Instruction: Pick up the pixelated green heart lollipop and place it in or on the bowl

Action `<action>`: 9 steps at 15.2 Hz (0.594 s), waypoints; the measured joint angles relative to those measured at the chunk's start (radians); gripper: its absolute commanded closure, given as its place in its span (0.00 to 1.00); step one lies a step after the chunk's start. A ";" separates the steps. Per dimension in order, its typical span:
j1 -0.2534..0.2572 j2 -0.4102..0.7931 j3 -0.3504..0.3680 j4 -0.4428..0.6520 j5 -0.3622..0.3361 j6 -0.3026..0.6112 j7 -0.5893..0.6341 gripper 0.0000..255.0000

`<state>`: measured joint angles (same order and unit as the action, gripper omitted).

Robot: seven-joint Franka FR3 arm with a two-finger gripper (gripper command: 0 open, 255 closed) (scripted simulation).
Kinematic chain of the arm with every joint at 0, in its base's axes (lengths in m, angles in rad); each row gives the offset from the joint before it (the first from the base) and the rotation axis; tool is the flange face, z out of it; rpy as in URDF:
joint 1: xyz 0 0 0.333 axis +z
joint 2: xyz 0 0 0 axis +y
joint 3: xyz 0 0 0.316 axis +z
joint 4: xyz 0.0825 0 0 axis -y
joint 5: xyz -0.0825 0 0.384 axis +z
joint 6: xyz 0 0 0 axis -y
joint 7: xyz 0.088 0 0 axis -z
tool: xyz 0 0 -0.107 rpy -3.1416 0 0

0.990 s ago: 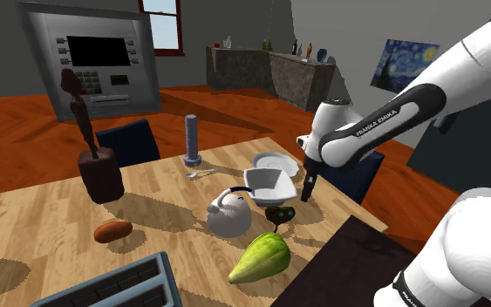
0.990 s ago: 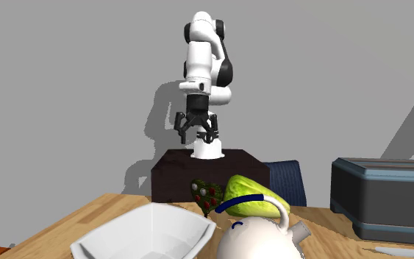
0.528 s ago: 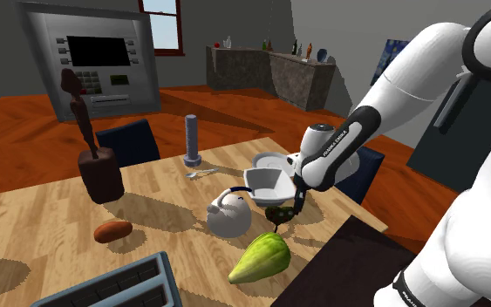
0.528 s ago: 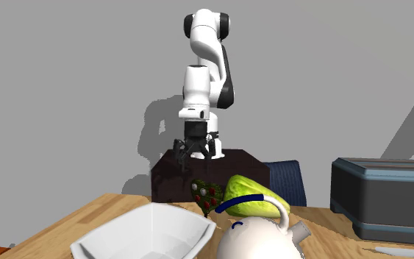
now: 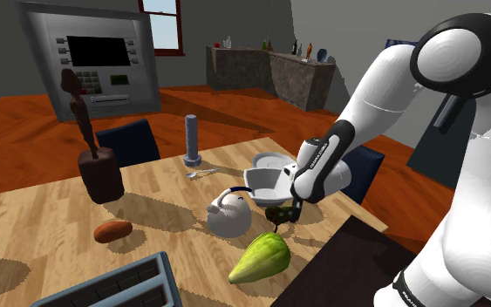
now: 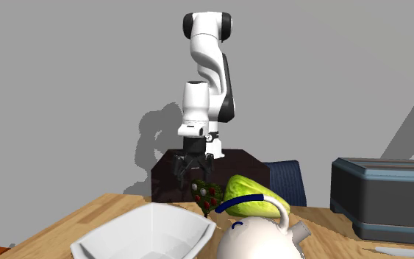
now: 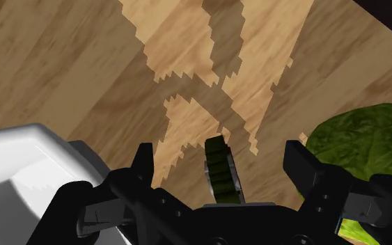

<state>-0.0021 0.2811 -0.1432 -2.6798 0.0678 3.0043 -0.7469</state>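
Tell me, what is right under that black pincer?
The dark green heart lollipop, seen edge-on, stands inside the open pincer, touching neither side, with the wooden table beneath. In the wrist view, its lower part is covered by the pincer's body.

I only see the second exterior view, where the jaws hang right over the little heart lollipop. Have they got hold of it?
Observer: Not yet. In the wrist view the lollipop stands edge-on between the open jaws, and neither one touches it.
Visitor: Is there anything on the table past the white bowl, out of my sight?
Observer: Yes. In the shoulder view a white dish sits just behind the bowl.
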 measured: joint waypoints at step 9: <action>-0.006 0.013 0.007 0.001 0.005 0.013 -0.003 1.00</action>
<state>-0.0078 0.2944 -0.1358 -2.6790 0.0729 3.0174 -0.7504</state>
